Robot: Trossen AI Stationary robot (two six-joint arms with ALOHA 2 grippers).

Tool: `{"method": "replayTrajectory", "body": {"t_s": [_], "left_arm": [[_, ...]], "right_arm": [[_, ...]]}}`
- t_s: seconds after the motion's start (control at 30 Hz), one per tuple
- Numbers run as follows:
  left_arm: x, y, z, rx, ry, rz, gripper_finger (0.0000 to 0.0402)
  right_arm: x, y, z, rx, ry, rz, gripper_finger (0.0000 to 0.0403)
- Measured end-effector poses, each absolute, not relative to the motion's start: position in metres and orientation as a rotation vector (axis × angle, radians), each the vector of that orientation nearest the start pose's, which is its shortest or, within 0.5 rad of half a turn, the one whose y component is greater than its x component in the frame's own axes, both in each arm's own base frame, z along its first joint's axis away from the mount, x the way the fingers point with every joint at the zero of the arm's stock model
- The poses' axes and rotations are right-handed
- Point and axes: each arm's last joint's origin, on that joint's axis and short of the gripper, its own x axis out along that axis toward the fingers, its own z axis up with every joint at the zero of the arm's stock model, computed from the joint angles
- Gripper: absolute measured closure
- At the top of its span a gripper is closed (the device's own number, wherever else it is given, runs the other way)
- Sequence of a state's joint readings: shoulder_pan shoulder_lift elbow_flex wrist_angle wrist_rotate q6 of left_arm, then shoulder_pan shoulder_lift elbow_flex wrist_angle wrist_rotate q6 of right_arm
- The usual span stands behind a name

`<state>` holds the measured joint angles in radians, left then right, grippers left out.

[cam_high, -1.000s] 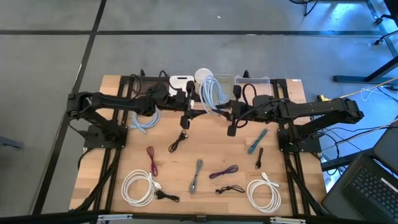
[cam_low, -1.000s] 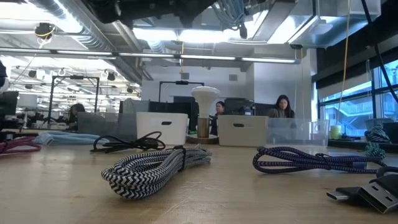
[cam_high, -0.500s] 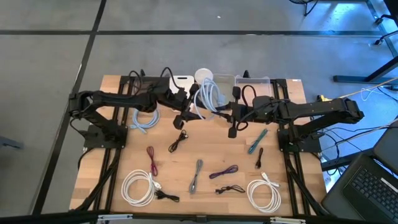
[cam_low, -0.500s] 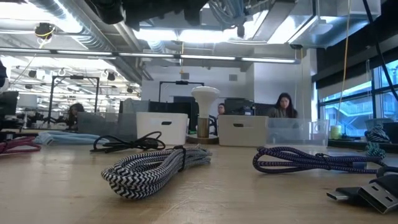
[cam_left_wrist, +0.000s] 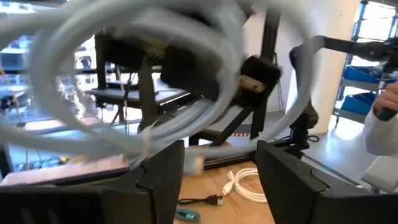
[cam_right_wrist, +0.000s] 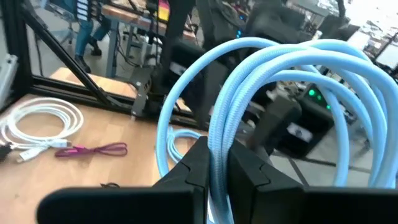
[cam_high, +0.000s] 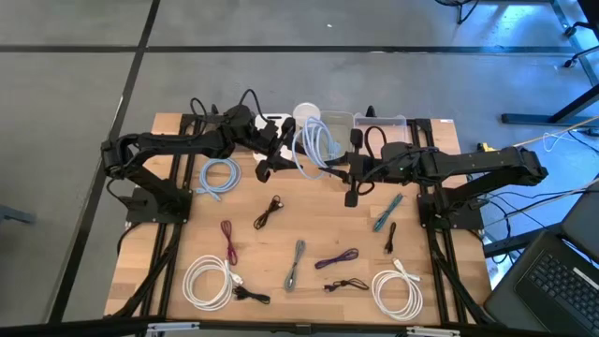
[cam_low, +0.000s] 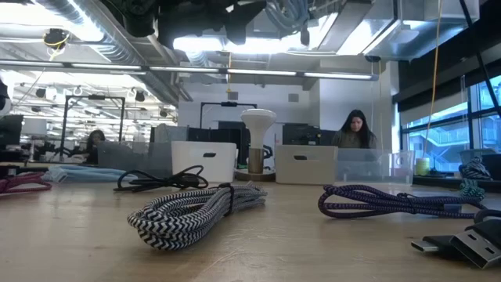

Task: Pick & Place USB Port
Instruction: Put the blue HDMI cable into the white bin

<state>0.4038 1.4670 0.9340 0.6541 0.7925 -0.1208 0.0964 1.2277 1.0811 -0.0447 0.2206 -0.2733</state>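
Lying nearest the table's front edge are a white cable coil [cam_high: 207, 282] at left and a second white coil [cam_high: 397, 290] at right, with a small black cable [cam_high: 344, 285] between them. Just beyond, a grey braided cable [cam_high: 296, 263], a purple cable [cam_high: 337, 258] and a maroon cable [cam_high: 227, 240] are sitting mid-table; a black cable [cam_high: 269, 212] and a teal cable [cam_high: 387, 211] are lying a little farther back. A loose light-blue coil [cam_high: 219, 177] is resting on the wood at far left, under the left arm.

Hanging above the table's middle, the right gripper [cam_high: 329, 167] is pinching a light-blue coiled USB cable [cam_high: 315, 145], fingers nearly closed on a few strands; the wrist view is showing the loops [cam_right_wrist: 273, 93] rising from between its fingers. The coil is raised off the table, just in front of the bins.

The left gripper [cam_high: 272, 161] is hovering just left of that coil, fingers partly open. Its wrist view is showing blurred loops [cam_left_wrist: 124, 81] close in front, but I cannot tell whether it is touching them; nothing is sitting between its fingers.

Along the far edge, a white bin [cam_high: 271, 122], a white lamp-like object [cam_high: 306, 113] and a clear bin [cam_high: 393, 124] are standing. Beyond the table, a person [cam_low: 354, 129] is sitting at a desk.
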Motion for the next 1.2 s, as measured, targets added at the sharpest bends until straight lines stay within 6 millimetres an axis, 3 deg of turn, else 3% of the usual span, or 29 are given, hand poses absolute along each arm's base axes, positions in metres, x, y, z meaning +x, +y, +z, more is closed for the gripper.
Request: {"method": "replayTrajectory", "body": {"t_s": [0.4, 0.93, 1.03, 1.17, 1.2], "left_arm": [[0.309, 0.091, 0.312, -0.026, -0.151, -0.4, 0.021], [0.313, 0.079, 0.315, 0.02, -0.201, -0.34, 0.0216], [0.315, 0.075, 0.315, 0.097, -0.219, -0.315, 0.0256], [0.316, 0.07, 0.316, 0.186, -0.242, -0.322, 0.0368], [0.316, 0.07, 0.316, 0.19, -0.244, -0.326, 0.0378]], "right_arm": [[0.279, 0.019, 0.356, -0.356, 0.22, -0.14, 0.0372], [0.304, 0.019, 0.34, -0.376, 0.209, -0.118, 0.0372], [0.304, 0.019, 0.34, -0.373, 0.209, -0.118, 0.0372], [0.304, 0.019, 0.34, -0.349, 0.202, -0.116, 0.0372], [0.304, 0.019, 0.34, -0.349, 0.2, -0.117, 0.0372]]}}
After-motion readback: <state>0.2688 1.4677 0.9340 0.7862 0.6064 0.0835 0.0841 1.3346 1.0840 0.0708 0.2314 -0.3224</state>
